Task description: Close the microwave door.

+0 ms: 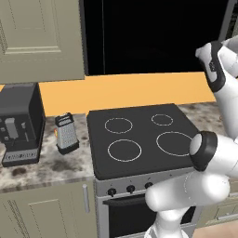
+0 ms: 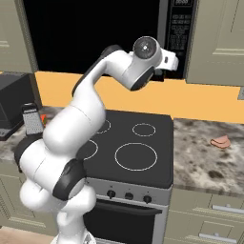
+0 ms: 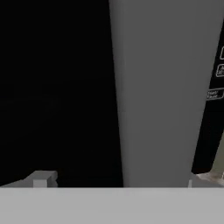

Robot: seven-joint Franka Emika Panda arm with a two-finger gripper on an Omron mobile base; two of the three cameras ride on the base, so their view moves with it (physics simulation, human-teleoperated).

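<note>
Black door: the microwave door [image 2: 90, 35] spans the wall above the stove [image 1: 139, 137], its glossy face flush with the microwave [image 2: 178, 33].
Handle: a grey vertical bar [image 3: 162, 92] runs beside the button panel [image 2: 180, 26] on the door's right edge.
Claw: the claw [image 2: 169, 59] is raised at the door's lower right corner; spread or pressed together, I cannot tell.
Bench: a grater [image 1: 66, 133] and coffee machine [image 1: 19, 123] stand at the left end.
</note>
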